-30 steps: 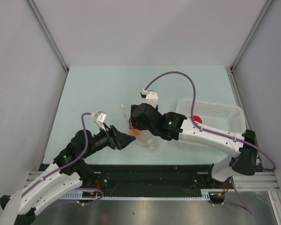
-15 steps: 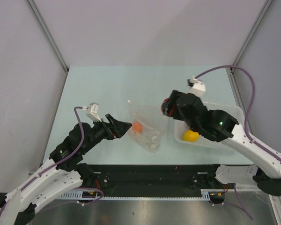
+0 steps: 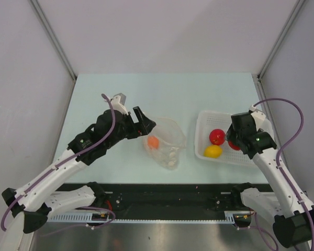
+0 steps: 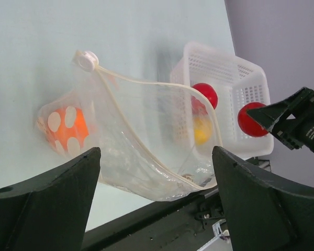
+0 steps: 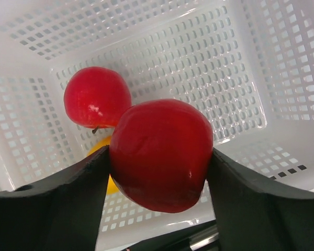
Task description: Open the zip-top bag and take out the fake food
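The bag (image 3: 166, 142) lies on the table just left of the basket (image 3: 220, 116), its mouth gaping and one orange fruit (image 3: 153, 141) left inside, at the end farthest from the basket. The left gripper (image 3: 145, 124) hangs at the side of the bag away from the basket, jaws spread wide and holding nothing. The right gripper (image 3: 234, 142) hangs over the basket, pinching a red fruit (image 5: 159, 154) between its fingers, above another red fruit (image 3: 216, 136) and a yellow fruit (image 3: 213, 151) that lie in the basket. The bag looks thin, light and crinkly, so it will likely slide or fold under a push; the stiffer zip rim (image 4: 146, 86) seems the surest place to pinch. The orange fruit is probably light, hard and glossy, round enough to roll or squirt out of a loose grip, so it calls for a hold square across its middle
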Tool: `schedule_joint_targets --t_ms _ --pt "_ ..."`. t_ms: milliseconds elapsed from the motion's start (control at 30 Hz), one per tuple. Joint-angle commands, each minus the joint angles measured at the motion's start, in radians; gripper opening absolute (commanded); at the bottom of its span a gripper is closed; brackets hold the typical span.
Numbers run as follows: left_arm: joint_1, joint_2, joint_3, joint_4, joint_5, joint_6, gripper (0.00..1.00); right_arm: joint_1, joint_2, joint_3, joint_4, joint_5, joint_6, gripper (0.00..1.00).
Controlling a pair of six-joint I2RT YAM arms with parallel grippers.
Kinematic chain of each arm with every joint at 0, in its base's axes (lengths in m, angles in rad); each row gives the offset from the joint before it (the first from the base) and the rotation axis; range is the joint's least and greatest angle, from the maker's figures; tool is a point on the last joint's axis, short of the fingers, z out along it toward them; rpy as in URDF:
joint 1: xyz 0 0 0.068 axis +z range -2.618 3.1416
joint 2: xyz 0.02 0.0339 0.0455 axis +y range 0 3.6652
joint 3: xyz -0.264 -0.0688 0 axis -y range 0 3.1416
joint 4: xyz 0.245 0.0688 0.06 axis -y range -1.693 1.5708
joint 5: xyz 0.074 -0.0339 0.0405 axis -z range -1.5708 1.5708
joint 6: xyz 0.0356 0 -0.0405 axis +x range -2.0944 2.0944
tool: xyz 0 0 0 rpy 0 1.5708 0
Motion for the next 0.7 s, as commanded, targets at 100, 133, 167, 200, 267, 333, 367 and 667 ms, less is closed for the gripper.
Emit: schedule_joint_targets --t_ms 100,133,167,200,267,333,367,667 --pt "0.0 0.04 0.022 -0.042 -0.013 -0.056 0.89 -0.011 0.058 0.041 0.015 0.02 -0.028 0.91" --pt "0.0 0.056 0.021 -0.044 -0.004 -0.056 0.89 -0.013 0.064 0.044 0.01 0.01 -0.027 0.94" --pt "0.0 0.065 0.022 -0.044 0.002 -0.056 0.89 -0.009 0.065 0.053 0.01 0.007 -0.031 0.99" --pt "0.0 0.071 0.019 -0.038 0.008 -0.053 0.88 -0.009 0.06 0.059 0.008 0.001 -0.034 1.0" --pt "0.0 0.083 0.009 -0.022 0.013 -0.039 0.87 0.007 0.034 0.09 0.024 -0.043 -0.06 1.0" --pt "0.0 0.083 -0.001 -0.01 0.011 -0.024 0.86 0.047 0.017 0.122 0.039 -0.107 -0.074 1.0" --pt "0.0 0.082 -0.017 0.017 0.018 -0.006 0.81 0.105 0.009 0.165 0.05 -0.126 -0.07 0.99" --pt "0.0 0.03 -0.105 0.111 0.048 0.054 0.49 0.641 0.243 0.504 0.119 -0.097 0.053 0.83"
